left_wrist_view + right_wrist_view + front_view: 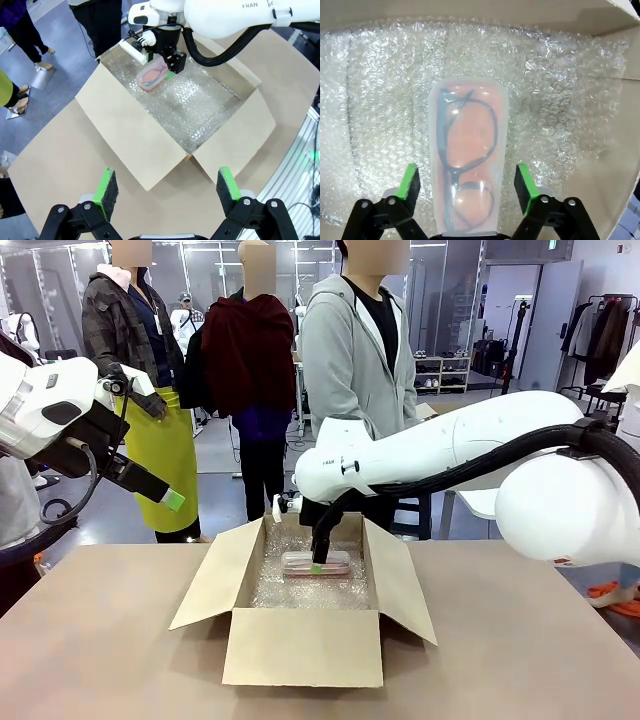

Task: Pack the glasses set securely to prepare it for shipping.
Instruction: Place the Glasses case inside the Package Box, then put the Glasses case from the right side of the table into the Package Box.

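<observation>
Closest to me is the bare counter, then the front wall of the open cardboard box, its flaps spread outward. Bubble wrap lines the box floor. On that wrap, toward the far end, the pale pink glasses case lies flat, and I can see a dark-framed pair through its lid. My right claw is down inside the box. Its green pads stand apart on either side of the case with a gap on each side, gripping nothing. My left claw hangs high over the counter's left side, spread wide and empty. A mannequin in a grey hoodie stands beyond the box.
</observation>
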Motion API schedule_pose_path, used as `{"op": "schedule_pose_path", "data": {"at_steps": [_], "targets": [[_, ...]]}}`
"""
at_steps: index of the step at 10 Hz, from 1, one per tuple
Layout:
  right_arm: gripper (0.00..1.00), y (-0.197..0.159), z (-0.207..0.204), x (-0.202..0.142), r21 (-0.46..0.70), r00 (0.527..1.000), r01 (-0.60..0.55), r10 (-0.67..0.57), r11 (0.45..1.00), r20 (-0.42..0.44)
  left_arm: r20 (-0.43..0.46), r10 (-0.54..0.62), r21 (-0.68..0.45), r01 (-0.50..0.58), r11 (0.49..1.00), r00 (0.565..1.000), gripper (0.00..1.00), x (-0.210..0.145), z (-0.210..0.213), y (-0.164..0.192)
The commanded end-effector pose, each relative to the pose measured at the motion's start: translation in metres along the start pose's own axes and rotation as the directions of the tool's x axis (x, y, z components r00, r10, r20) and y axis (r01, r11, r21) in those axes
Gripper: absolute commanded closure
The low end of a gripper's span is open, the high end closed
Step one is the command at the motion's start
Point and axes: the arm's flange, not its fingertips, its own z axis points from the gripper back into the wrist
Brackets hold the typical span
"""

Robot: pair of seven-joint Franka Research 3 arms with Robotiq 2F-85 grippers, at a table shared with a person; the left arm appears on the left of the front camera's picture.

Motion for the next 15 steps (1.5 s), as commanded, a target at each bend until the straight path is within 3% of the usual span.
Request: {"op": "schedule_pose_path", "data": {"at_steps": [1, 3, 4, 14, 15], "targets": [[0.00, -0.004, 0.002, 0.008, -0.009, 1.000, 0.017, -0.017, 1.000, -0.027, 0.006, -0.007, 0.001, 0.007, 1.000, 1.000, 0.00, 0.000, 0.002, 0.002], [0.00, -0.002, 0.012, 0.006, -0.021, 0.998, -0.021, 0.019, 1.000, -0.057, 0.006, -0.007, 0.001, 0.007, 1.000, 1.000, 0.00, 0.000, 0.002, 0.002], [0.00, -0.001, 0.002, 0.001, -0.004, 1.000, 0.000, 0.000, 1.000, 0.002, 0.006, -0.007, 0.001, 0.007, 1.000, 1.000, 0.00, 0.000, 0.002, 0.002], [0.00, -0.003, 0.002, -0.001, -0.006, 1.000, -0.003, 0.003, 1.000, -0.007, 0.006, -0.007, 0.001, 0.007, 1.000, 1.000, 0.00, 0.000, 0.002, 0.002], [0.00, 0.004, 0.018, -0.004, -0.008, 0.999, 0.026, -0.026, 1.000, 0.034, 0.006, -0.007, 0.001, 0.007, 1.000, 1.000, 0.00, 0.000, 0.002, 0.002]]}}
